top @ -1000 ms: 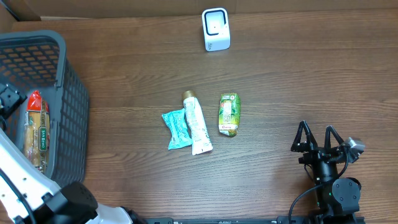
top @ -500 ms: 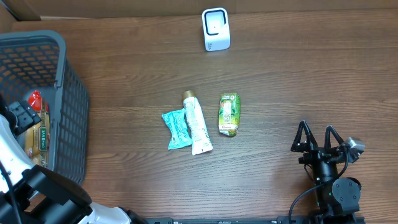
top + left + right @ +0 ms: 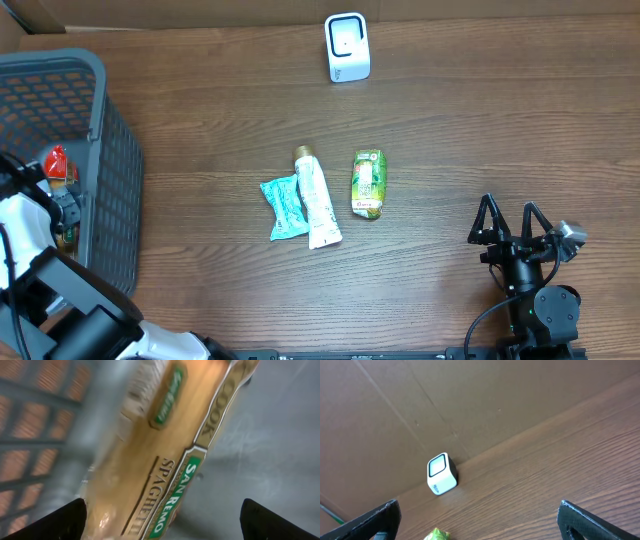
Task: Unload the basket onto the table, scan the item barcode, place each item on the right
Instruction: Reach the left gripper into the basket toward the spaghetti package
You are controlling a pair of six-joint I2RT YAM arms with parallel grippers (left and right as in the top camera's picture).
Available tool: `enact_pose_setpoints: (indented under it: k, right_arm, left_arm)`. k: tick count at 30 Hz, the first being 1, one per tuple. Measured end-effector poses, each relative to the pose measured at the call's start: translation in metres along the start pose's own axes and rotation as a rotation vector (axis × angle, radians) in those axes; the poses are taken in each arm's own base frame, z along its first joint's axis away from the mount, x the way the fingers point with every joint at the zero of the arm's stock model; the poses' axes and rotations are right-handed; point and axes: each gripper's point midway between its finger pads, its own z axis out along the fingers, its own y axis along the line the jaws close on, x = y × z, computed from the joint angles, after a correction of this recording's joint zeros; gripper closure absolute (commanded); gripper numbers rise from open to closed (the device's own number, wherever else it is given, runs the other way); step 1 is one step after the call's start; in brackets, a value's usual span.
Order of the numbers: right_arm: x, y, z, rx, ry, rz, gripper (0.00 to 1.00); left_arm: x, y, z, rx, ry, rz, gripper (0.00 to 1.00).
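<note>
Spaghetti packet (image 3: 165, 455): golden, green San Remo label.

Table from above: basket, scanner and three items laid out.
A grey mesh basket (image 3: 100, 150) is set at the left edge of the table (image 3: 450, 120), and the left arm (image 3: 25, 215) is seen inside it beside a red-topped packet (image 3: 58, 160). A white scanner (image 3: 347, 47) is placed near the far edge. At mid-table a teal packet (image 3: 284, 207) is laid touching a white tube (image 3: 317, 198), with a green pouch (image 3: 368, 183) just beside it. The right gripper (image 3: 508, 205) is held spread wide at the front right.
</note>
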Motion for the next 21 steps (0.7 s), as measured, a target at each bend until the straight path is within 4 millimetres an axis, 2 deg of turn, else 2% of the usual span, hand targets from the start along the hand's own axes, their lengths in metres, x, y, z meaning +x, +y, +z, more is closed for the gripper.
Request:
enact_pose_setpoints:
  k: [4, 5, 7, 8, 9, 10, 16, 21]
  right_arm:
    - [0.000, 0.000, 0.000, 0.000, 0.000, 0.000, 0.00]
    - [0.000, 0.000, 0.000, 0.000, 0.000, 0.000, 0.00]
    - [0.000, 0.000, 0.000, 0.000, 0.000, 0.000, 0.00]
    - [0.000, 0.000, 0.000, 0.000, 0.000, 0.000, 0.00]
    - [0.000, 0.000, 0.000, 0.000, 0.000, 0.000, 0.00]
    - [0.000, 0.000, 0.000, 0.001, 0.000, 0.000, 0.00]
    - [0.000, 0.000, 0.000, 0.000, 0.000, -0.001, 0.00]
    - [0.000, 0.000, 0.000, 0.000, 0.000, 0.000, 0.00]
  left_arm:
    - [0.009, -0.004, 0.017, 0.010, 0.044, 0.007, 0.12]
    - [0.009, -0.004, 0.020, 0.008, 0.049, 0.008, 0.18]
    - [0.010, -0.003, 0.023, 0.001, 0.054, 0.011, 0.44]
    - [0.010, -0.003, 0.024, -0.003, 0.055, 0.009, 0.61]
    - [0.010, -0.001, 0.024, -0.012, 0.057, 0.010, 0.87]
    - [0.011, 0.002, 0.024, -0.017, 0.059, 0.008, 0.96]
    - [0.007, 0.003, 0.019, -0.016, 0.060, 0.001, 0.96]
    - [0.018, 0.000, 0.009, 0.010, 0.131, -0.030, 0.96]
